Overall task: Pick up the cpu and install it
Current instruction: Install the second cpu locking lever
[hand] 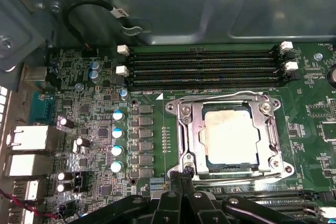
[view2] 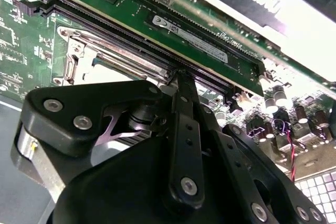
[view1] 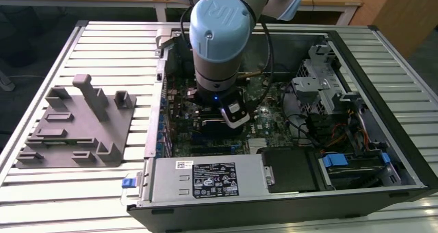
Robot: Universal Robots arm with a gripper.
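Note:
The cpu (hand: 231, 137), a small square chip with a pale silvery top, lies flat inside the metal socket frame (hand: 184, 129) on the green motherboard (hand: 94, 129) in the first wrist view. My gripper (hand: 185, 172) hovers just beside the socket's edge, its black fingertips pressed together with nothing between them. In the second wrist view the gripper (view2: 178, 77) points at the socket frame (view2: 79, 59), fingers shut. The arm (view1: 219, 48) reaches down into the open computer case (view1: 383, 115) in the exterior view.
Memory slots (hand: 205, 66) run along one side of the socket. A grey plastic tray (view1: 75, 125) with upright posts sits at the exterior view's left. The power supply (view1: 205, 179) and drive cage (view1: 321, 84) crowd the case.

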